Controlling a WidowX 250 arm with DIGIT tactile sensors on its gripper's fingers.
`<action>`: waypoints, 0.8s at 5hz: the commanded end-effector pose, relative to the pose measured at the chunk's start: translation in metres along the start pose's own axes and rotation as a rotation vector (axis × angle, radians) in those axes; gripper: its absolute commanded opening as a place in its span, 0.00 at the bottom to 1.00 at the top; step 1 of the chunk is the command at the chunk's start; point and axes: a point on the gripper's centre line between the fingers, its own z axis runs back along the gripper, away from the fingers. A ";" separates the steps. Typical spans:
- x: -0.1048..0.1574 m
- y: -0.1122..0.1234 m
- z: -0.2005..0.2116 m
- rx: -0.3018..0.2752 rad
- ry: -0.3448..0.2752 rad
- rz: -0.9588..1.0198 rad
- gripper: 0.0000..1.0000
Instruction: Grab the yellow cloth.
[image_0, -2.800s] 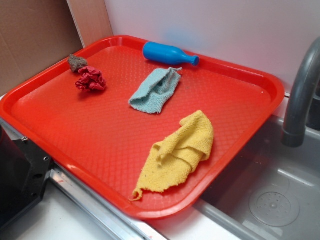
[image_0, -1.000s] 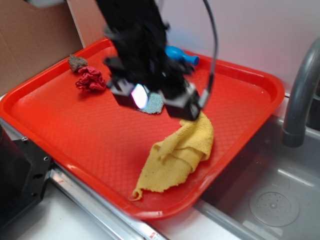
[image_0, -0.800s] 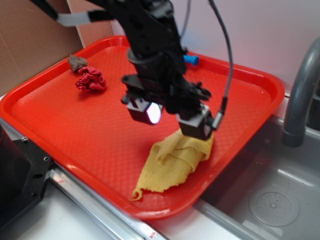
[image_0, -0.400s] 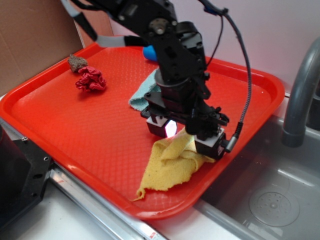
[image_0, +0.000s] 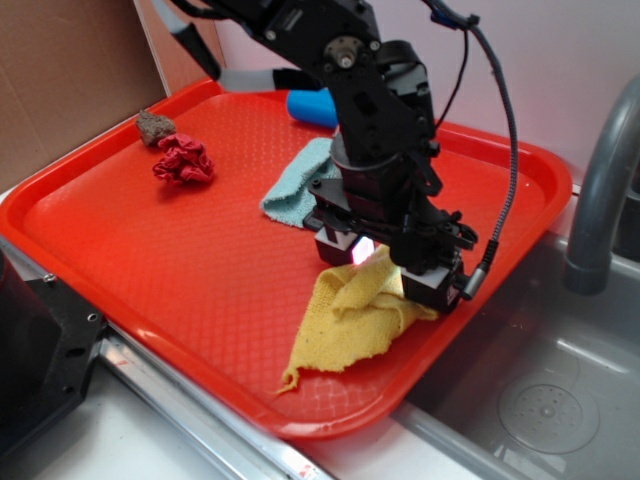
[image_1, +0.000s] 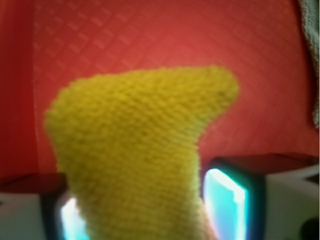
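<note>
The yellow cloth (image_0: 345, 325) lies bunched near the red tray's (image_0: 60, 200) front right corner. Its upper fold is drawn up between the fingers of my gripper (image_0: 383, 272), which points straight down onto it. In the wrist view the same yellow cloth (image_1: 135, 150) fills the space between the two lit pads of the gripper (image_1: 137, 215). The left pad (image_1: 70, 220) presses against the knit and the right pad (image_1: 225, 205) sits at its edge. The cloth's lower tail trails toward the tray's front rim.
A pale blue-green cloth (image_0: 295, 190) lies just behind the arm. A red rag (image_0: 183, 160) and a small brown lump (image_0: 153, 127) sit at the tray's back left. A blue bottle (image_0: 310, 107) is partly hidden by the arm. A grey faucet (image_0: 600, 200) and sink (image_0: 540, 400) are on the right.
The arm came in from the back, descended onto the yellow cloth's upper end and closed round it. The cloth has bunched up, and its tail has pulled slightly inward.
</note>
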 end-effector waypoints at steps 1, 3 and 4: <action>0.004 0.007 0.002 0.003 0.013 0.034 0.00; 0.022 0.045 0.062 -0.067 0.046 0.067 0.00; 0.031 0.071 0.107 -0.080 0.043 0.030 0.00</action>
